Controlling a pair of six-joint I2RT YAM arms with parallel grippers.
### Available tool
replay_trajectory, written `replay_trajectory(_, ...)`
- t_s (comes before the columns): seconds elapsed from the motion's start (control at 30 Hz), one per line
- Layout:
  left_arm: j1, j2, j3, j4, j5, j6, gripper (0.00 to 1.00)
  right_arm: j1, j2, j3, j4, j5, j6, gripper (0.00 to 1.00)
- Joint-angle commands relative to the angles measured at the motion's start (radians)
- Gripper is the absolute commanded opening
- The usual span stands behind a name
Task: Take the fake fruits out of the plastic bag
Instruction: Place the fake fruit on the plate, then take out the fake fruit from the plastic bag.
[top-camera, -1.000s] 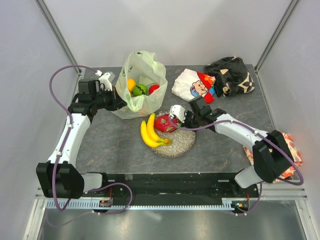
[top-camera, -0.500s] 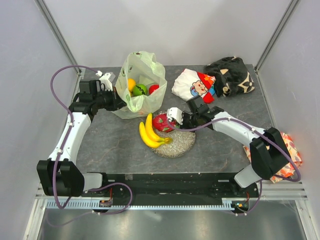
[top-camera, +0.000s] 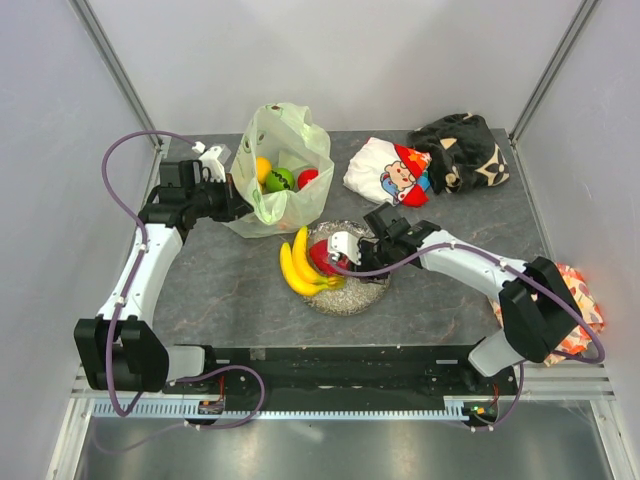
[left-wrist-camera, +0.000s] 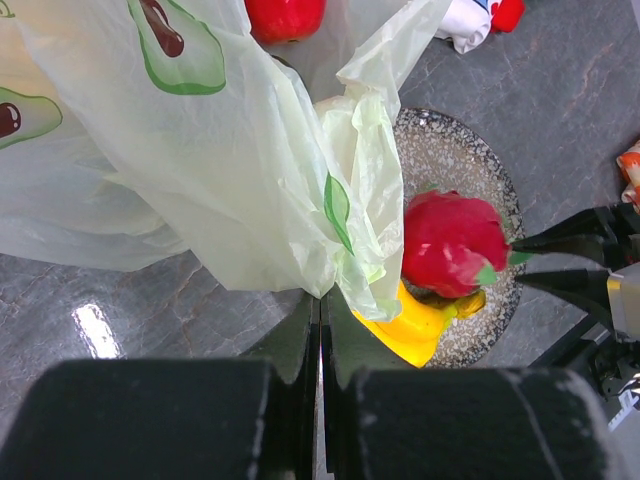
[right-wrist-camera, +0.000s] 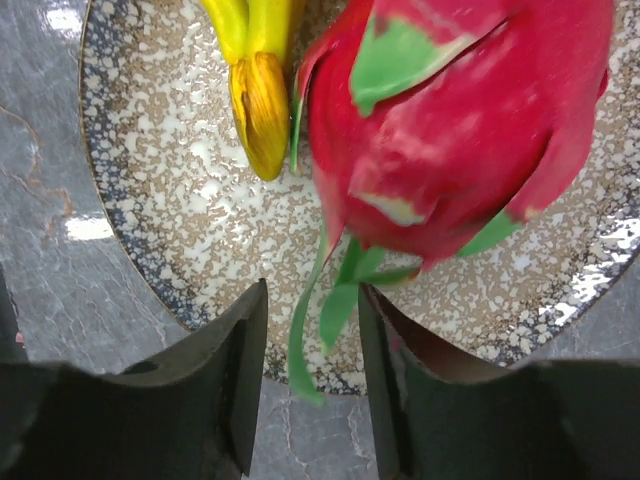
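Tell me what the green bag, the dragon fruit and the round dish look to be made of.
The plastic bag: thin translucent film, soft sheen; its crinkled folds let light through.
The dragon fruit: likely moulded plastic, glossy, with stiff green leaf tips.
The dish: probably glazed ceramic, speckled and showing glare; melamine is possible.

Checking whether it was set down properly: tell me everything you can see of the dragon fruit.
The dragon fruit is glossy pink-red plastic with green leaf-like scales. It lies on the speckled dish, beside the bananas, its green tips trailing, apparently unpinched, between the parted fingers of the right gripper.
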Motion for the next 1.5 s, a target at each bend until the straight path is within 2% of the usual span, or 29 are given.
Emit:
replay_trajectory(0.0,0.003,0.005,0.006,0.025,0.015,-0.002,0.02,-0.002,0.005,0.059,-0.018,-0.009,0.011,0.56)
replay_trajectory(0.03,0.003,0.005,0.006,0.025,0.015,-0.002,0.01,-0.003,0.002,0.071,-0.056,-0.006,0.010,0.63)
replay_trajectory(0.07,0.003,0.005,0.006,0.027,0.013,0.000,0.02,-0.006,0.000,0.085,-0.078,0.005,0.010,0.64)
replay_trajectory(0.23,0.003,-0.014,-0.003,0.025,0.021,0.006,0.02,-0.072,-0.050,0.237,-0.230,-0.020,0.024,0.67)
replay_trajectory(0.33,0.003,-0.019,-0.011,0.025,0.035,0.012,0.02,-0.111,-0.038,0.360,-0.242,-0.043,0.063,0.67)
replay_trajectory(0.4,0.003,-0.021,-0.016,0.025,0.057,0.020,0.02,-0.112,0.012,0.455,-0.218,-0.063,0.119,0.66)
replay_trajectory(0.53,0.002,-0.028,-0.033,0.027,0.102,0.024,0.02,-0.112,0.135,0.588,-0.009,-0.081,0.289,0.65)
replay_trajectory(0.63,0.000,-0.041,-0.043,0.025,0.117,0.032,0.02,-0.101,0.294,0.744,0.076,-0.109,0.393,0.63)
replay_trajectory(0.77,0.000,-0.059,-0.057,0.007,0.128,0.037,0.02,-0.075,0.420,0.840,0.210,-0.110,0.473,0.60)
replay_trajectory(0.93,0.000,-0.076,-0.076,-0.067,0.136,0.085,0.02,-0.040,0.595,0.932,0.333,-0.036,0.560,0.56)
replay_trajectory(1.0,0.000,-0.091,-0.076,-0.140,0.128,0.142,0.02,-0.037,0.663,0.992,0.341,0.076,0.599,0.56)
replay_trajectory(1.03,0.002,-0.097,-0.076,-0.168,0.114,0.180,0.02,-0.035,0.730,1.072,0.321,0.119,0.623,0.56)
replay_trajectory(1.07,0.000,-0.116,-0.073,-0.195,0.095,0.204,0.02,-0.035,0.759,1.114,0.254,0.199,0.623,0.55)
replay_trajectory(1.13,0.002,-0.140,-0.076,-0.280,0.078,0.263,0.02,-0.042,0.799,1.165,0.184,0.233,0.602,0.54)
replay_trajectory(1.2,0.002,-0.183,-0.091,-0.324,0.052,0.280,0.02,-0.046,0.772,1.119,0.138,0.224,0.570,0.53)
replay_trajectory(1.23,0.002,-0.195,-0.100,-0.326,0.047,0.283,0.02,-0.048,0.716,1.028,0.149,0.207,0.550,0.53)
replay_trajectory(1.3,0.002,-0.217,-0.114,-0.322,0.053,0.284,0.02,-0.048,0.655,0.934,0.254,0.171,0.513,0.62)
replay_trajectory(1.33,0.002,-0.214,-0.115,-0.317,0.062,0.280,0.02,-0.045,0.623,0.883,0.296,0.163,0.516,0.73)
replay_trajectory(1.37,0.002,-0.199,-0.112,-0.309,0.064,0.277,0.02,-0.043,0.621,0.894,0.354,0.163,0.528,0.80)
replay_trajectory(1.43,0.002,-0.176,-0.105,-0.302,0.061,0.274,0.02,-0.043,0.673,0.953,0.368,0.170,0.568,0.92)
replay_trajectory(1.47,0.002,-0.166,-0.102,-0.296,0.061,0.274,0.02,-0.043,0.704,0.994,0.356,0.178,0.606,0.94)
